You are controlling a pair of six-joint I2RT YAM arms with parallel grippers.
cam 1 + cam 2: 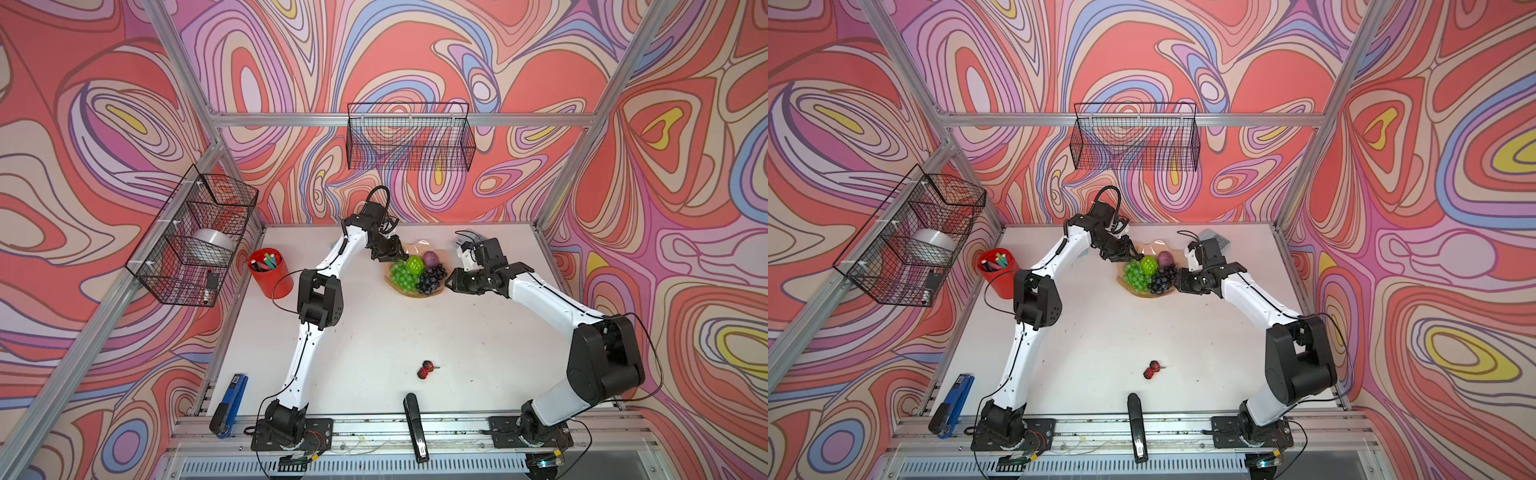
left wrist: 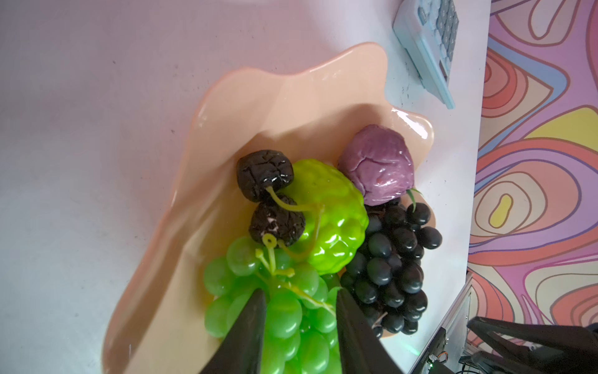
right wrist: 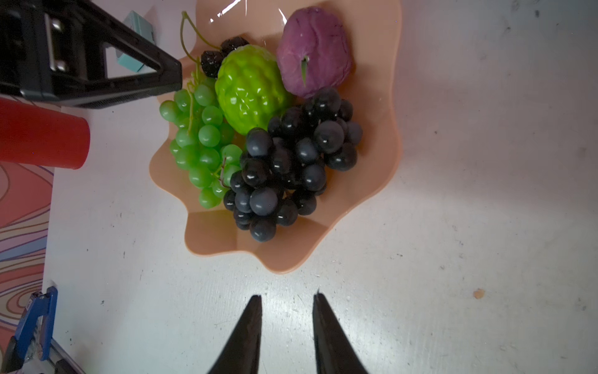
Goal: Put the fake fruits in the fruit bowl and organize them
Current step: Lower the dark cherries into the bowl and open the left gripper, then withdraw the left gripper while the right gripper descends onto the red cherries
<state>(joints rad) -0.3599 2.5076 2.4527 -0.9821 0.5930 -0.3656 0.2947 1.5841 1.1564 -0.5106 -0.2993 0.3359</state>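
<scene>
In both top views, you see the wide, glossy peach-pink bowl with the scalloped rim at the far middle of the white table. It already holds the green plastic grape bunch on its left and the dark purple grape bunch on its right. The ridged lime-green ball and the mauve ball sit behind them. One small red berry pair lies on the bare table near the front edge, well apart from the bowl. By my judgement that is the last piece to bring in, so the job is nearly done.

Your left gripper hangs over the bowl's far-left rim. Your right gripper sits just beside the bowl's right edge.

The left wrist view shows what the top views hide. A wrinkled black berry pair on a yellow-green stem rests in the bowl against the lime-green ball. The left pincer's jaws stand apart above the green grapes and clamp nothing. A pale blue calculator lies beyond the bowl.

The right wrist view shows that pincer's jaws apart too, with only bare table between them, short of the bowl's rim. It also shows all five pieces settled inside the bowl, and a red cylindrical cup off to the bowl's left. Neither wrist view shows the red berry pair, so you can find it only from above.
</scene>
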